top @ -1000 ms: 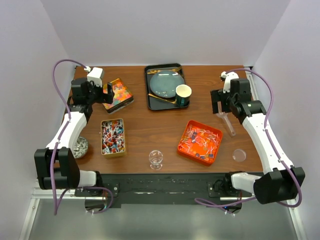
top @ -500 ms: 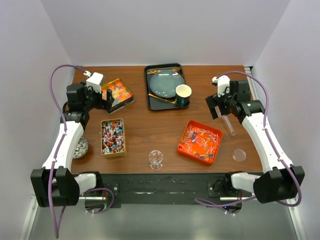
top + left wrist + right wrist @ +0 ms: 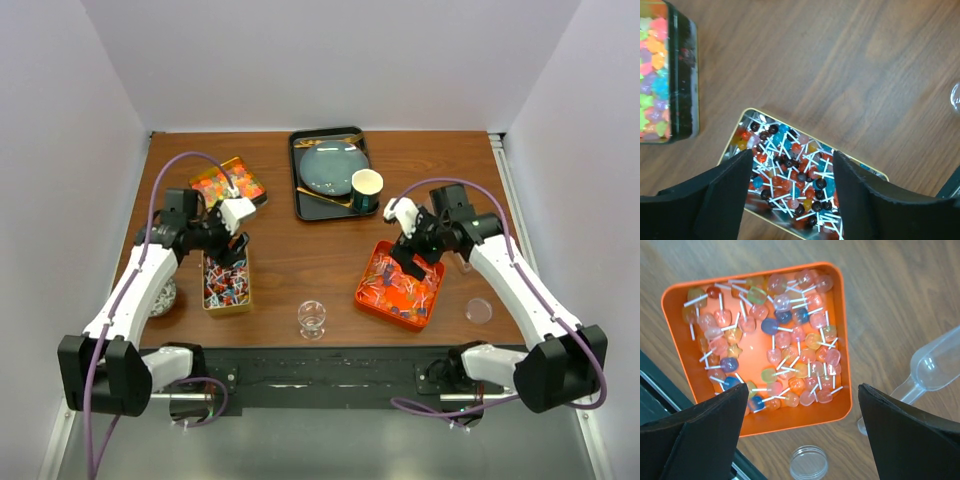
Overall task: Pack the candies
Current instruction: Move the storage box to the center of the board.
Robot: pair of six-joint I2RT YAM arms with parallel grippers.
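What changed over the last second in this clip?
The left gripper swung from beside the far colourful tin to above the lollipop tin; the right gripper moved inward over the orange tray. Both are open, holding nothing. No object shifted.

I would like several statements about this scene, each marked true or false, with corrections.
1. The left hand hovers open over the gold rectangular tin of small lollipops. True.
2. The right hand holds the clear plastic scoop. False: the scoop lies on the table beside the orange square tray; that hand is open and empty.
3. The green cup stands on the black tray. True.
4. The orange square tray is empty. False: it holds many lollipops.
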